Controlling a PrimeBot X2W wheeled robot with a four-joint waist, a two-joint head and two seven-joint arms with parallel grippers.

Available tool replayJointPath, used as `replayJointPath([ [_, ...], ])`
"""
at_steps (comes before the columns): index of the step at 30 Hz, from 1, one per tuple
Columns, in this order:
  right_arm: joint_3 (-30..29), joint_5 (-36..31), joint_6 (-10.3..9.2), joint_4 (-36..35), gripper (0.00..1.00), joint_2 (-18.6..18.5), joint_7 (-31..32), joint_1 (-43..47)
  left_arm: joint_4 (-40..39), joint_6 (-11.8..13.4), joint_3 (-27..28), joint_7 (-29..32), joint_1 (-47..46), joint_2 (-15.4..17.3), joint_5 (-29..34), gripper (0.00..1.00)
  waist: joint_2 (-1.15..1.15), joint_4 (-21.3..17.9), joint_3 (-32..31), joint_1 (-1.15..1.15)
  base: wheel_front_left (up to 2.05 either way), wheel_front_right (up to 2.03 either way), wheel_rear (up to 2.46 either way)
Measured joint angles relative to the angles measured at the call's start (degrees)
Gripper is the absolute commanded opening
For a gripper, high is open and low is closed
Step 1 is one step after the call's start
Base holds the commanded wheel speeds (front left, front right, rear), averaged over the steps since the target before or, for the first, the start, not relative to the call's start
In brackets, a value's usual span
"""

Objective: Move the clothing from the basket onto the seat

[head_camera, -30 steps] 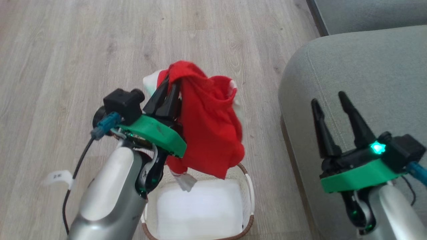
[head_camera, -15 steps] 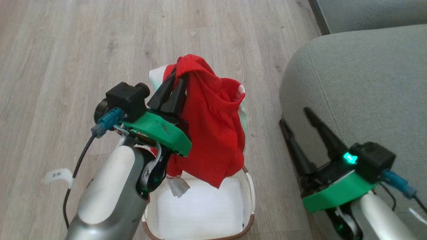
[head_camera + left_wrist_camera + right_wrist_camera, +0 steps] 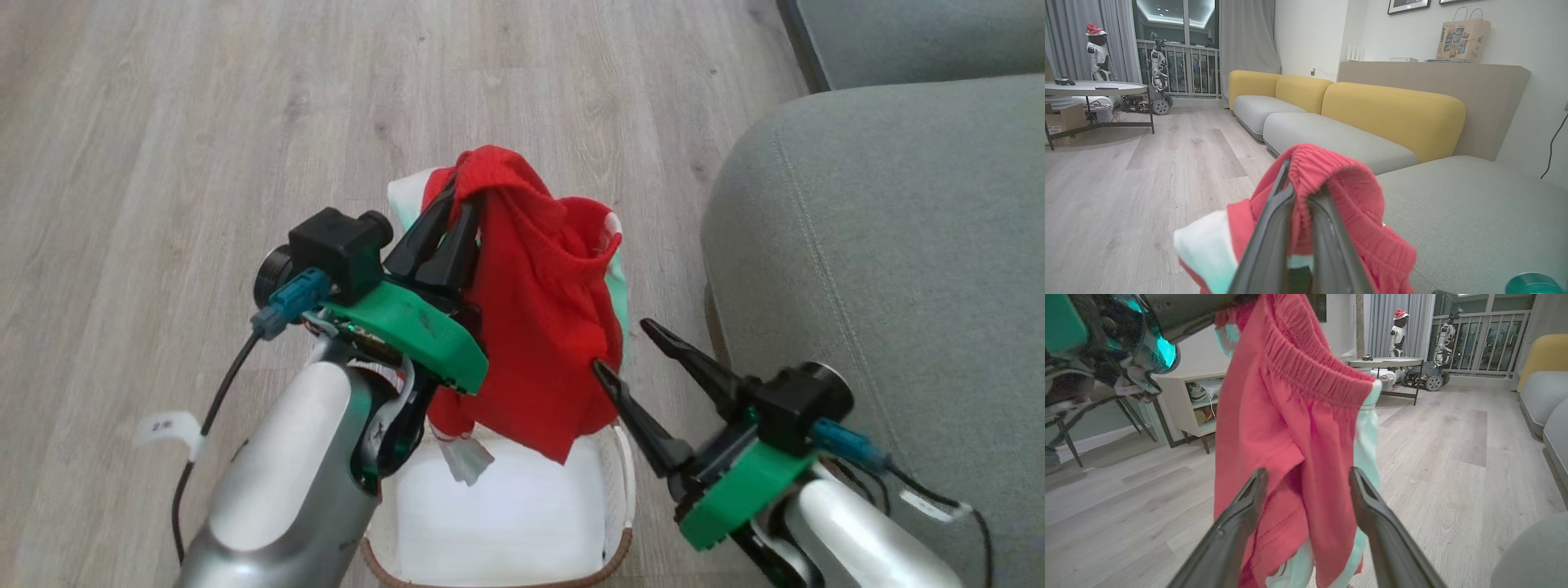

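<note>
1. Red shorts: they hang in the air above the laundry basket, clear of its rim. A white end dangles over the opening. They are not yet on the sofa seat cushion, which lies just beside the basket on the robot's right.
2. Left gripper: fingers pressed together on a small fold of the elastic waistband, carrying the whole garment.
3. Right gripper: fingers spread, both still just short of the lower hanging fabric, pinching nothing.
4. Likely failure A: the pinch takes only a narrow fold, so a quick swing towards the cushion may pull the waistband free. The shorts would then drop into the basket or onto the wooden floor.
5. Likely failure B: the right gripper may close on a single layer or on air. The hem would then trail and catch on the cushion's rounded edge.
6. Writing: a white tag on the left arm's cable bears marks too small to read. The printed paper bag in the left wrist view is also illegible. No logo shows on the shorts.
</note>
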Motion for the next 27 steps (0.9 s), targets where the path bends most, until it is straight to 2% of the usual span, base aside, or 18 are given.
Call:
replayJointPath([
  [10,7.86,2.71,0.00,12.07,1.00,2.96,0.00,-8.64,0.58,-1.07,-3.81,0.01,-0.02,-1.30,-1.16,0.00,0.00,2.92,-0.80,0.00,0.00,0.00,0.00],
  [14,7.76,2.77,0.00,16.58,1.00,4.54,0.00,-10.69,1.15,-1.51,-5.61,0.19,-0.02,-1.70,-1.56,0.00,0.00,4.19,-1.15,0.00,0.00,0.00,0.00],
  [20,7.78,3.46,0.00,19.50,0.99,6.57,0.00,-12.67,1.52,-1.51,-7.20,0.26,-0.03,-2.10,-2.10,0.00,0.00,5.37,-1.37,0.00,0.00,0.00,0.00],
  [21,7.73,3.79,0.00,19.79,0.68,6.84,0.00,-13.02,1.64,-1.51,-7.32,0.25,-0.03,-2.24,-2.11,0.00,0.00,5.48,-1.36,0.00,0.00,0.00,0.00],
  [22,7.73,3.88,0.00,20.12,0.27,6.97,0.00,-13.33,1.75,-1.51,-7.39,0.25,-0.04,-2.34,-2.32,0.00,0.00,5.58,-1.34,0.00,0.00,0.00,0.00],
  [23,7.72,3.88,0.00,20.38,0.00,7.01,0.00,-13.62,1.81,-1.51,-7.46,0.25,-0.04,-2.35,-2.61,0.00,0.00,5.66,-1.30,0.00,0.00,0.00,0.00],
  [27,7.26,3.88,0.00,20.33,0.00,7.03,0.01,-13.89,2.25,-1.43,-7.45,0.24,-0.08,-2.35,-2.90,0.00,0.00,5.64,-1.04,0.00,0.00,0.00,0.00],
])
